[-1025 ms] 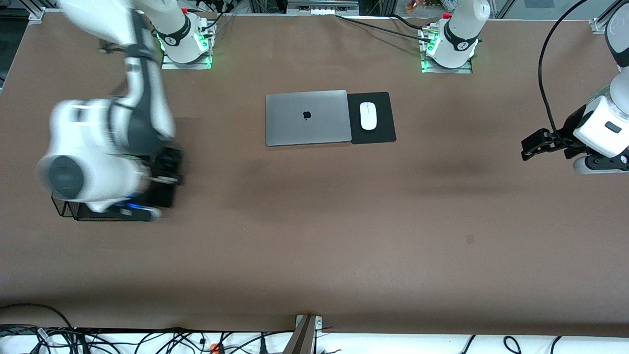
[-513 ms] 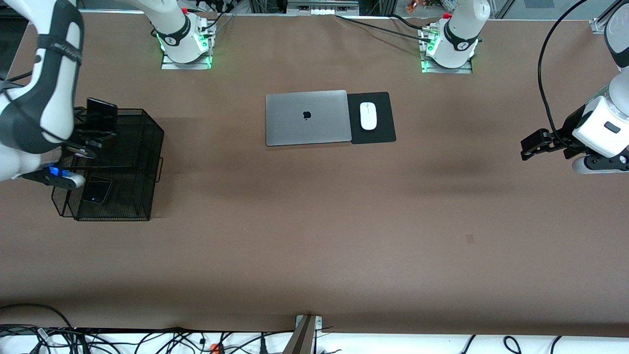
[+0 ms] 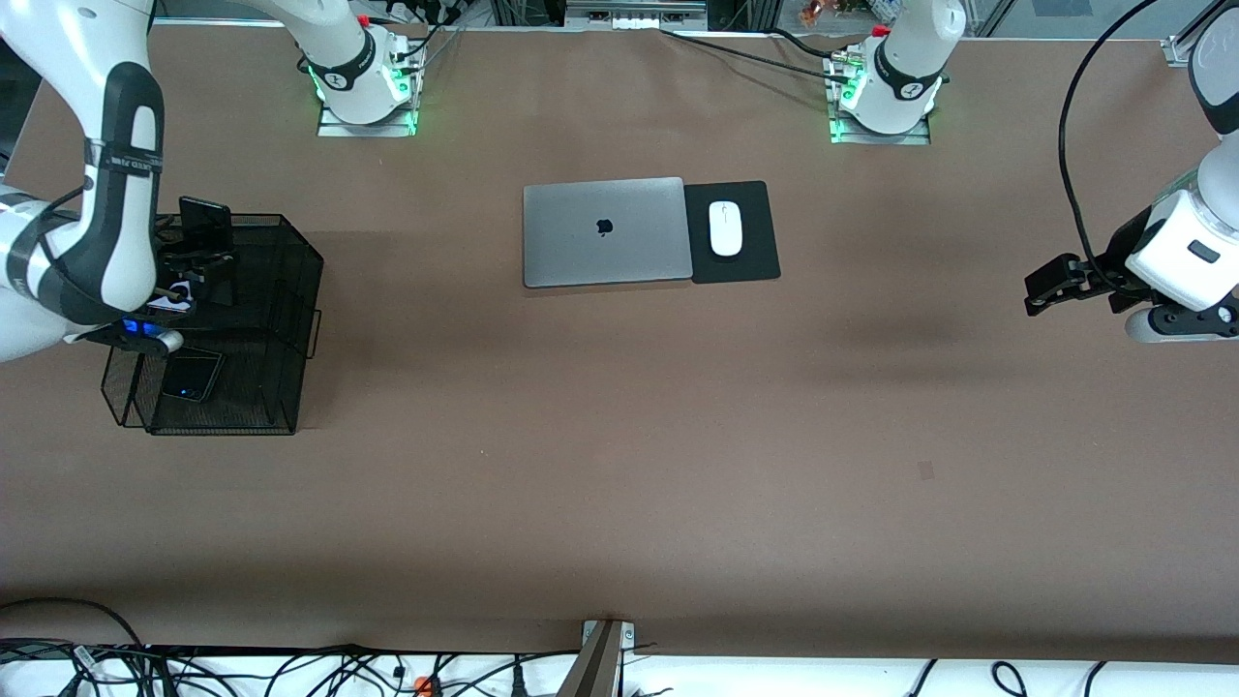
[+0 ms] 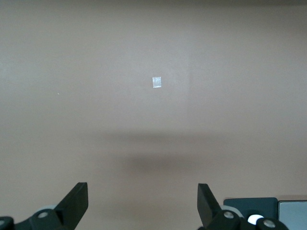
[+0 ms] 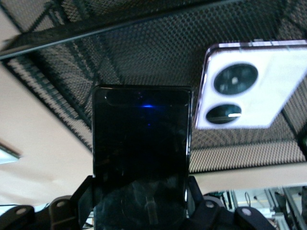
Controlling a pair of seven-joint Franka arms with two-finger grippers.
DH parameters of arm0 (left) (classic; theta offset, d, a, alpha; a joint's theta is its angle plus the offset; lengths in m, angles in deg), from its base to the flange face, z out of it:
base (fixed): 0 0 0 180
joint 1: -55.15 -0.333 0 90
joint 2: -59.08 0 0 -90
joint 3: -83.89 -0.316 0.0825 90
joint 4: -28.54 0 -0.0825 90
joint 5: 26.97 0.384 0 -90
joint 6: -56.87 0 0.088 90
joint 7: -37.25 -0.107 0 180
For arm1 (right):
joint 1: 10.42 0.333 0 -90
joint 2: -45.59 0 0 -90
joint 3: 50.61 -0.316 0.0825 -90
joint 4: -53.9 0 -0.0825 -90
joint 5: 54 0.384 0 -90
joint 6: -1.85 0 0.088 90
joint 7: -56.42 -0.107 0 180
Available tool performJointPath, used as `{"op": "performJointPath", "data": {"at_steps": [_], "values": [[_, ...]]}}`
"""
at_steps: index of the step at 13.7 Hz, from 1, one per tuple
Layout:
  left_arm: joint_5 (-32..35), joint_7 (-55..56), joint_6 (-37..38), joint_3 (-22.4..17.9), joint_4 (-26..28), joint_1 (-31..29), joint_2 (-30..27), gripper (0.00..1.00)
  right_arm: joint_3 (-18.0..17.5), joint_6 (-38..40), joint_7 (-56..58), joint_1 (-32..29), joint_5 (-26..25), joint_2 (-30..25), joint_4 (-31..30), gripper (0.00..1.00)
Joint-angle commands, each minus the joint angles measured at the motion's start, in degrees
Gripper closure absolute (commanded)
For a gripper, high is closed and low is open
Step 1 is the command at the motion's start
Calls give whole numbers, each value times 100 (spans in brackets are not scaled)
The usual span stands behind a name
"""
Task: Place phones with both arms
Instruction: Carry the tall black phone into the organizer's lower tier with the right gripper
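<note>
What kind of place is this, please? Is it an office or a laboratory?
Most likely a robot laboratory set up like an office desk: two arm bases bolted to the table, loose cables along its edge, plus a laptop and mouse.

Laptop [image 3: 605,232] and mouse [image 3: 725,228] block mid-table; mesh basket [image 3: 290,319] walls one end.
</note>
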Motion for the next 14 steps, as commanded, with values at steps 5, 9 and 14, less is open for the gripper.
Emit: {"op": "performJointPath", "data": {"at_steps": [5,9,14], "values": [[-115,-83,-21,-5,111,-3,-93,0,80,-722,348,227,34,-414,-407,60],[-115,-83,-21,-5,111,-3,-93,0,71,-943,357,227,51,-335,-478,41],[-107,-83,-21,-5,111,-3,-93,0,53,-794,277,350,34,-317,-83,0]]}}
